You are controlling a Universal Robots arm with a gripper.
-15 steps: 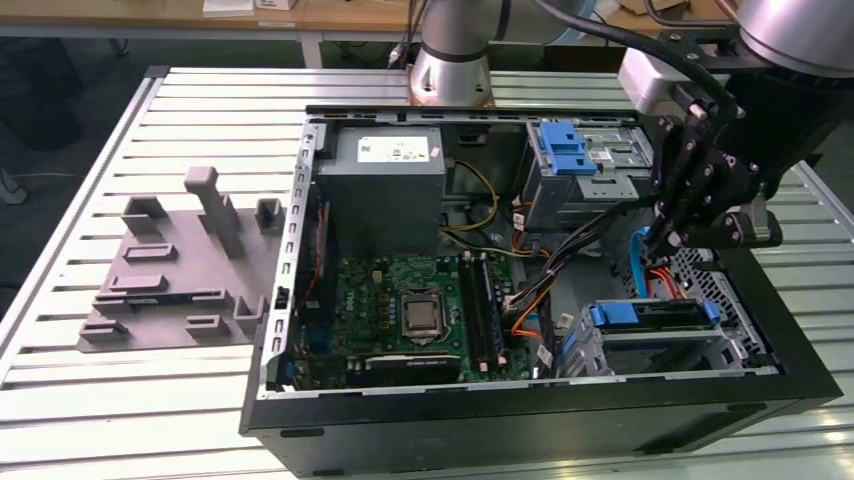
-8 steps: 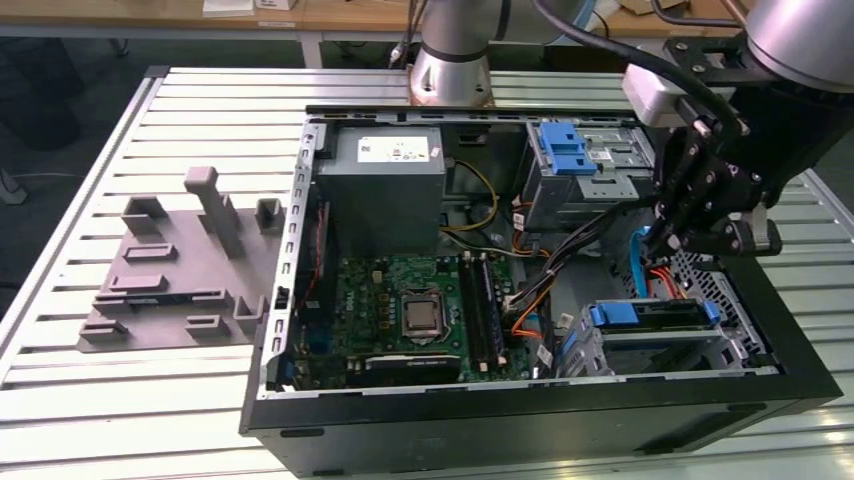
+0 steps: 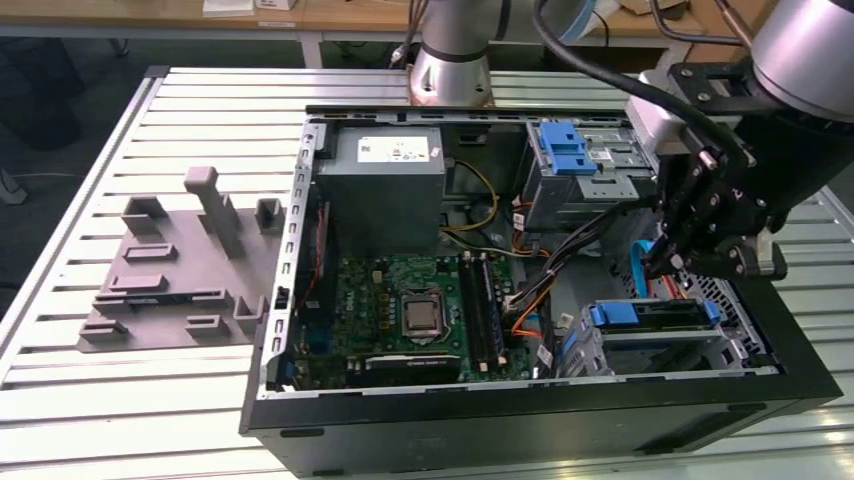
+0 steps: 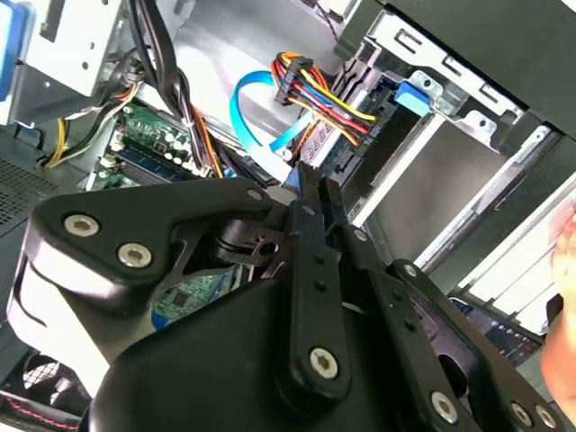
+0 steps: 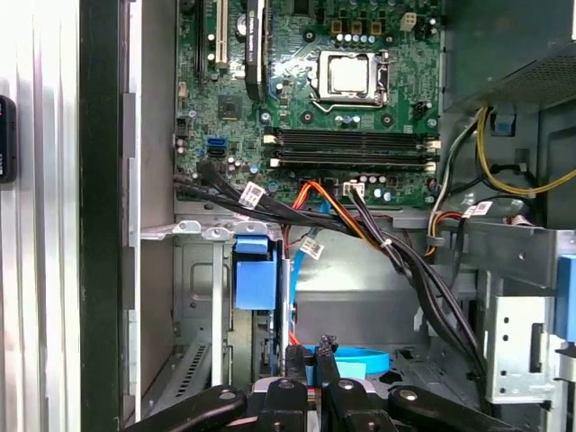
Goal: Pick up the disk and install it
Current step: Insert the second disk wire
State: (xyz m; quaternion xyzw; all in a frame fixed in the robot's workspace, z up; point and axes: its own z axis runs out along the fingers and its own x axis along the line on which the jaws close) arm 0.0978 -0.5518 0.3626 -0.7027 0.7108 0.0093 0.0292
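Note:
The disk (image 3: 663,314), a flat drive edged in blue plastic, stands on edge in the lower drive cage at the front right corner of the open computer case (image 3: 287,300) in the exterior view. Its blue carrier end also shows in the first wrist view (image 5: 252,272) and in the second wrist view (image 4: 414,95). My gripper (image 3: 663,262) hangs inside the case just above the disk, beside a light blue data cable (image 3: 639,272). In both wrist views the black fingers (image 5: 297,362) stand pressed together, with nothing seen between them (image 4: 310,184).
The motherboard (image 3: 407,310) fills the case floor, with a grey power supply box (image 3: 387,190) behind it. An upper grey drive bay with a blue latch (image 3: 567,150) stands at the back right. Loose cable bundles (image 5: 360,225) cross beside the cage. A grey fixture (image 3: 180,265) sits on the slatted table.

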